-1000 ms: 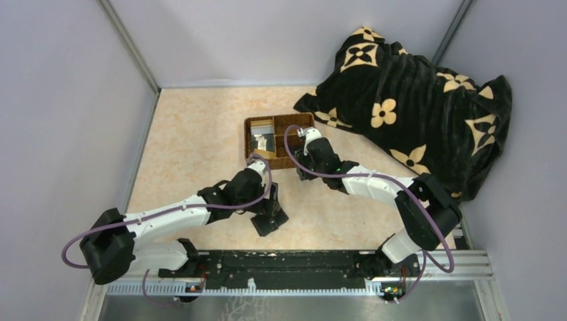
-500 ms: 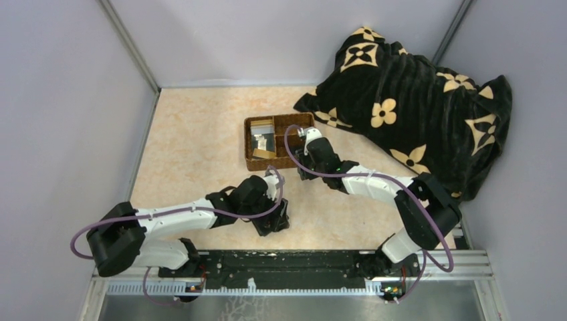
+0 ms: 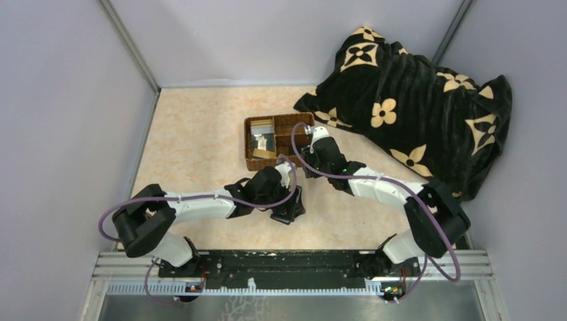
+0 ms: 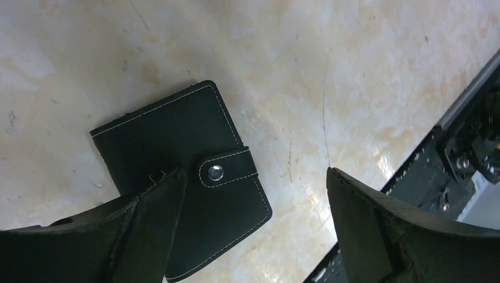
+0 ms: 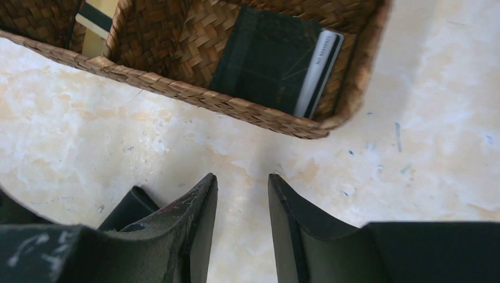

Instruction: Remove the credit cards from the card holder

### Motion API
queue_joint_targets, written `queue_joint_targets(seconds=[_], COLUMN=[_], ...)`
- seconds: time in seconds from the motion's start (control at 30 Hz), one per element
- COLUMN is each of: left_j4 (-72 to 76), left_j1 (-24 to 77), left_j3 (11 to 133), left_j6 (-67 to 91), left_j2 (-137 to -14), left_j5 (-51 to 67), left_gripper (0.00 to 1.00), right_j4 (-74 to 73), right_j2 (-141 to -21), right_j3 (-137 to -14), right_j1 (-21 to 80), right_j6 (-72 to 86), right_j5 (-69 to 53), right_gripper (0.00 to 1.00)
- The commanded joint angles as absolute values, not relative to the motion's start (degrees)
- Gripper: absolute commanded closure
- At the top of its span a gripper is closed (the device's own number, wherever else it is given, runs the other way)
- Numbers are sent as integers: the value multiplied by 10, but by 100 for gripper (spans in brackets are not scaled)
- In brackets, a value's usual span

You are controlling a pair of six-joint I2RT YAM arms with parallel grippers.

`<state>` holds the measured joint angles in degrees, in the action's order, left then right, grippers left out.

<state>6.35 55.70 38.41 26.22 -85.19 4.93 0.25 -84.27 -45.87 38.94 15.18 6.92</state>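
The card holder (image 4: pixel 177 135) lay flat on the counter (image 3: pixel 194 134), near-centre, nearer than the wicker tray (image 5: pixel 177 91) and apart from it. It was folded shut, with the strap snapped over the front edge. Whether cards were left inside couldn't be told.

It was judged light, thin and soft-sided (stitched, leather-like), so likely to slide or flex if pushed. Little height was offered for a top grab. Best hold would prob. be across a free edge or the spine side, w/ the body pinned while the strap tab is lifted off the snap.

Some credit cards (image 5: pixel 265 59) were seen in the tray's right compartment, a dark face w/ a pale edge beside it. These were judged stiff, slick and best taken by an exposed short edge.

The left pincer (image 4: pixel 253 173) was spread wide and empty just above the holder, one finger over its near corner; contact couldn't be confirmed. The right pincer (image 5: pixel 240 180) was held narrow w/ nothing in it, on the near side of the tray. A black flower-print blanket (image 3: pixel 414 87) was heaped far right.
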Motion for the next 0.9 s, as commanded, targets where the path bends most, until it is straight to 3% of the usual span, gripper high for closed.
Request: queue_joint_targets(seconds=[0.0,0.2,0.6,0.87], left_j4=[34,57,24,33], left_j1=[539,512,502,469], left_j3=[388,404,433,331], left_j6=[281,300,258,255], left_j2=[-891,-896,-816,-733], left_j5=[-13,-27,-55,-41], left_gripper=[4,4,0,1], right_j4=[21,12,25,38], right_j2=[-759,-709,-743,-752], right_j3=[-446,-437,-436,-421], right_j1=[376,368,367,424], right_j6=[166,163,178,194], right_j5=[107,114,59,59], right_gripper=[62,62,63,62])
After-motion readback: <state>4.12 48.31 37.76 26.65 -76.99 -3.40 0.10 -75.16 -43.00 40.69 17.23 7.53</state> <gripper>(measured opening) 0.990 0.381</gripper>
